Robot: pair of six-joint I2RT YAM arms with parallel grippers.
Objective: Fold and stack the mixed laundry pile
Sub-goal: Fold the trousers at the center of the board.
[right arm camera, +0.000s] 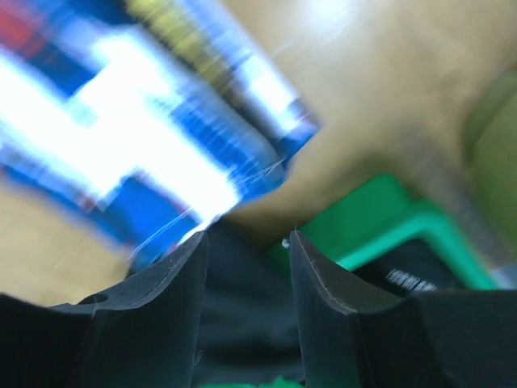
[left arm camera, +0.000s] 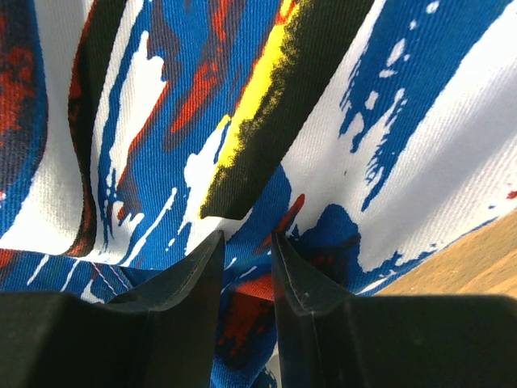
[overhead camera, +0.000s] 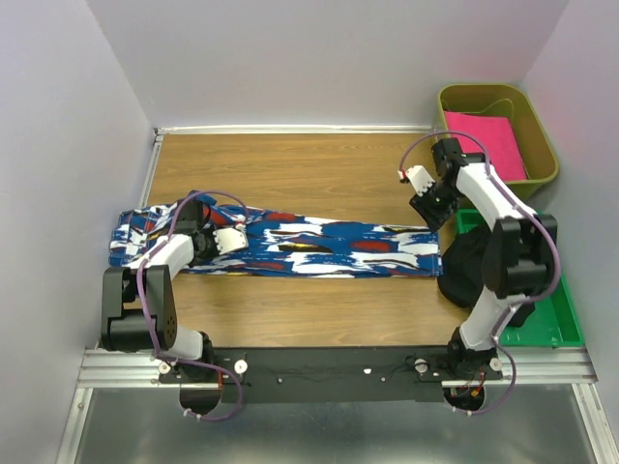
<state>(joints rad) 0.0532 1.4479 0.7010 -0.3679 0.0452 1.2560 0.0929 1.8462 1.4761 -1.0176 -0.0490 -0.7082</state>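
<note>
The long blue cloth point(overhead camera: 319, 249) with white, red and black blotches lies stretched flat across the table; it fills the left wrist view point(left arm camera: 339, 129). My left gripper point(overhead camera: 232, 240) rests on its left part. Its fingers stand close together point(left arm camera: 247, 236) with a fold of the cloth pinched between them. My right gripper point(overhead camera: 426, 211) hovers just above the cloth's right end, jaws apart point(right arm camera: 246, 233) with nothing between them. The black garment point(overhead camera: 462, 266) lies bunched at the right, partly on the green tray; it shows below the right fingers point(right arm camera: 242, 299).
A green tray point(overhead camera: 542, 324) sits at the right edge. An olive bin point(overhead camera: 546, 174) at the back right holds a folded pink cloth point(overhead camera: 484, 143). Bare wooden table point(overhead camera: 290, 174) lies behind the cloth. White walls close in on both sides.
</note>
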